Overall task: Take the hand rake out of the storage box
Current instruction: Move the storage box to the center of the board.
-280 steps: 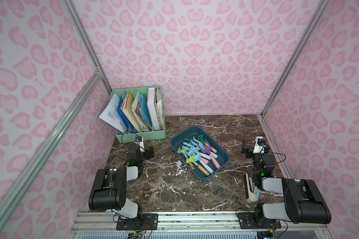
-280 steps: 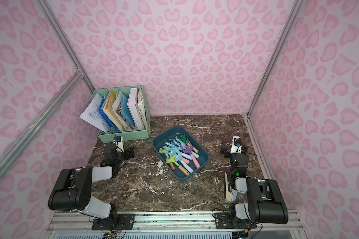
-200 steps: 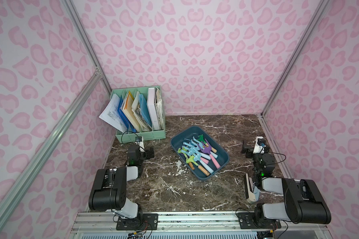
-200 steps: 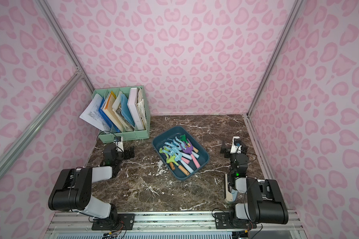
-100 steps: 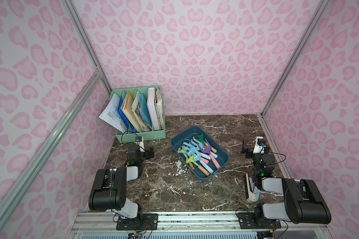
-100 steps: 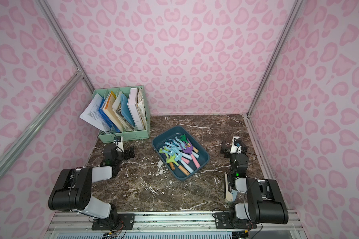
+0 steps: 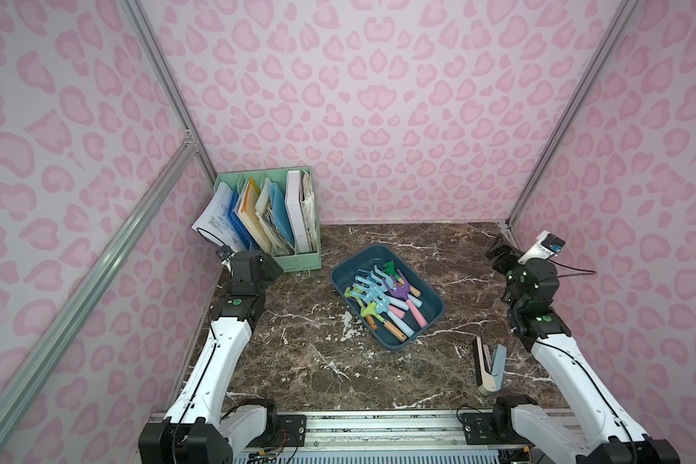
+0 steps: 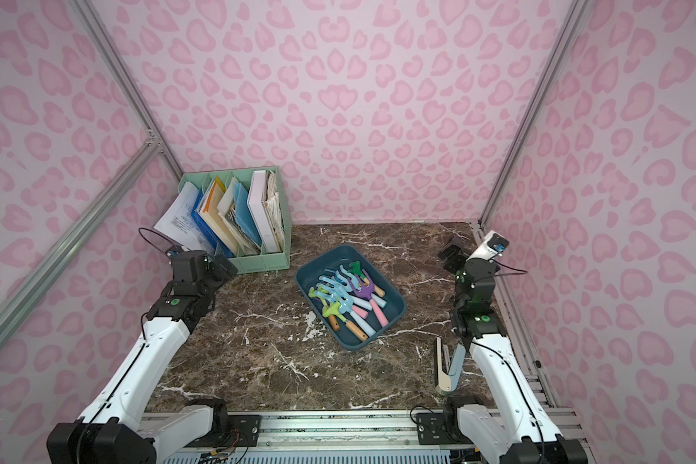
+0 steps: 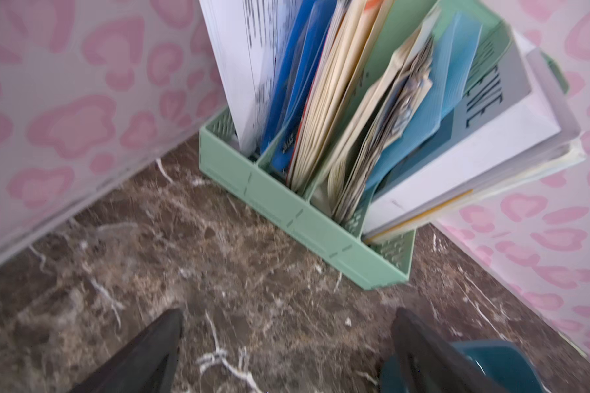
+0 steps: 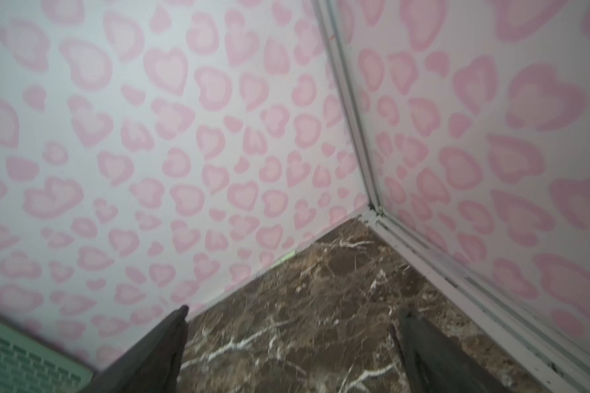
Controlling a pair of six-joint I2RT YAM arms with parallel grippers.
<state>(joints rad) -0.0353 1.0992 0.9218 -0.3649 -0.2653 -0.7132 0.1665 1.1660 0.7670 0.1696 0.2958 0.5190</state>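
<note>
box [image 7: 368, 261]: teal, mid-desk, turned askew; seen in both top views [image 8: 334, 261]; one corner shows in the left wrist view [image 9: 491, 360].
rakes [image 7: 378, 299]: several piled inside the box in light blue, purple and green, with pink, blue and wooden handles pointing near-right.
left pincer [image 9: 288, 313]: released, jaws wide, nothing between them; over the bare desk [image 7: 298, 361] at far left, just in front of the organiser [image 7: 298, 263].
right pincer [image 10: 295, 311]: released, empty, at far right facing the wall corner, well apart from the box.
organiser: mint green, far-left corner, stuffed with papers and folders.
stapler [image 7: 489, 365]: near right, lying open beside the right arm.
</note>
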